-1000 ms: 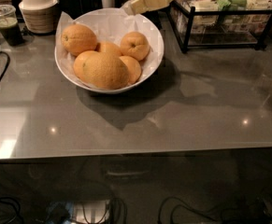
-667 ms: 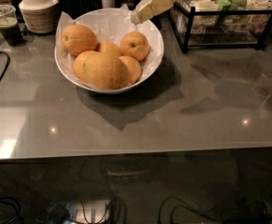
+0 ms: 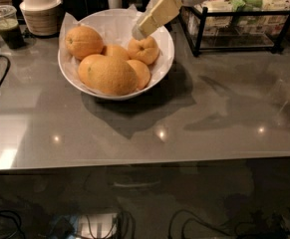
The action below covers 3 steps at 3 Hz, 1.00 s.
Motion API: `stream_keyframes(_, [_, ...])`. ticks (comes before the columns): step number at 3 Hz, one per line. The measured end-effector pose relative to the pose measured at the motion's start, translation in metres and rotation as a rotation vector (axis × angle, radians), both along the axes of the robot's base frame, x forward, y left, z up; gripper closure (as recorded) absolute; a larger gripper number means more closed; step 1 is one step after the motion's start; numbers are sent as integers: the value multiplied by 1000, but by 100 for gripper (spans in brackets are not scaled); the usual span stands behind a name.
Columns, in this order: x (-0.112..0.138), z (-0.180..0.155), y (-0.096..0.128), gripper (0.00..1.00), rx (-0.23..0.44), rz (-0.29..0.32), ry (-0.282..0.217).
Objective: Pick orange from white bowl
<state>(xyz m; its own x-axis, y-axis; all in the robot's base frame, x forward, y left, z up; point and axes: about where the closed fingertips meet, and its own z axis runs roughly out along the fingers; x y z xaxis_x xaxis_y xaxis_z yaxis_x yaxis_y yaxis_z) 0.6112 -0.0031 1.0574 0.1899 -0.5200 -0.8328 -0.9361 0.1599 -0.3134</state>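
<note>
Camera view, the only one: a grey glossy table seen from above and in front. Toward the back stands the white bowl, lined with crinkled paper and holding several oranges. One orange, the largest and dullest, lies at the front of the bowl, touching the smaller fruit behind it.

The gripper, a cream-coloured wedge on a white arm, reaches in from the upper right. Its tip hangs inside the bowl's back right rim, just above a small round orange. Whether it is open or closed cannot be told from here. It holds nothing.

Compared with a second ago, the gripper has come down and slightly forward: its tip was above the bowl's far edge and is now lower, over the fruit. The oranges and the bowl have not shifted. This suggests the approach is under way but no grasp has begun; the small round orange sits just below the tip, so the arm probably needs to travel further down.

Left of the bowl stand a ribbed beige container and a plastic cup; a black wire rack stands to the right.
</note>
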Motion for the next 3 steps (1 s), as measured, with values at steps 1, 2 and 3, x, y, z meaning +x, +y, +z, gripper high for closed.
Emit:
stream_keyframes(1, [-11, -8, 5, 0, -62, -10, 11])
stream_keyframes(2, [-18, -12, 8, 0, -96, -15, 16])
stream_keyframes(3, [-24, -16, 10, 0, -130, -21, 22])
